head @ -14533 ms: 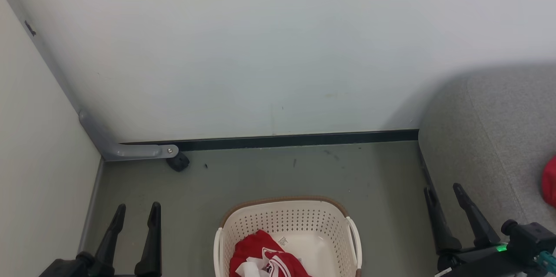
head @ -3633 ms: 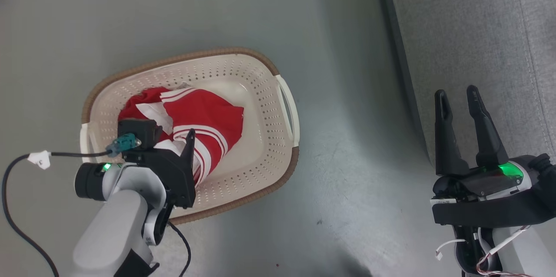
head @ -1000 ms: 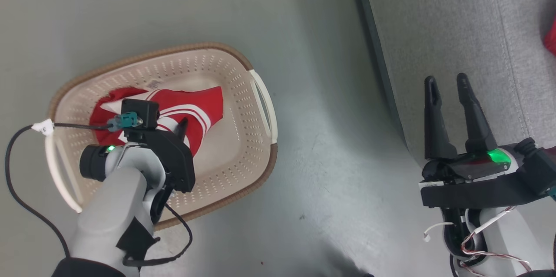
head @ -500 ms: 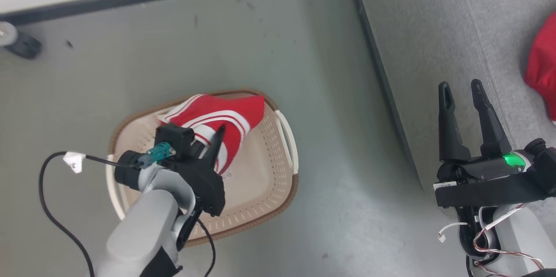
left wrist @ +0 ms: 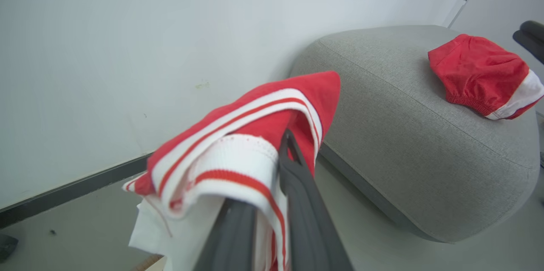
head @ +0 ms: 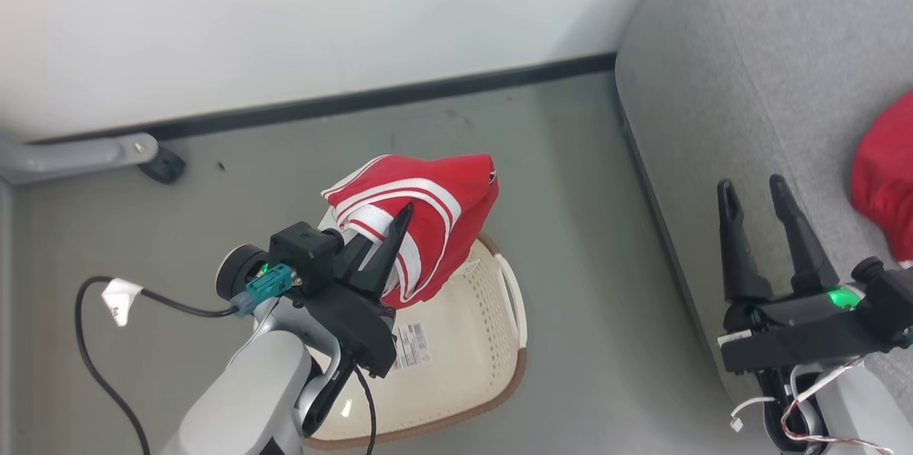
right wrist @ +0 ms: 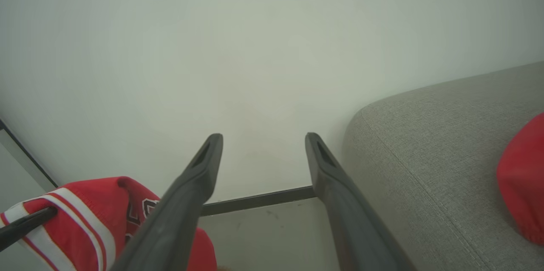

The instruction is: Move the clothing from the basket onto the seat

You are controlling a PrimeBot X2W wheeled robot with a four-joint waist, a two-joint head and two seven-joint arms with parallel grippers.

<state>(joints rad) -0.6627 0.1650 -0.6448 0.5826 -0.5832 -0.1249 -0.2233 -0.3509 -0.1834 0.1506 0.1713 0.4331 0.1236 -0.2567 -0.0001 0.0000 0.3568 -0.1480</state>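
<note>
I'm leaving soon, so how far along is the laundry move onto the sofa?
Done: one red garment lies on the seat. In hand: the left pincer is shut on a second garment, above the basket. Left: carry it to the seat and release. The basket's visible part holds no more clothing; the arm hides some. The right pincer is open, empty.

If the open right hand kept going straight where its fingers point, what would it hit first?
Probably the pale wall; the right hand aims at it, the grey sofa lying just beside that line.
</note>
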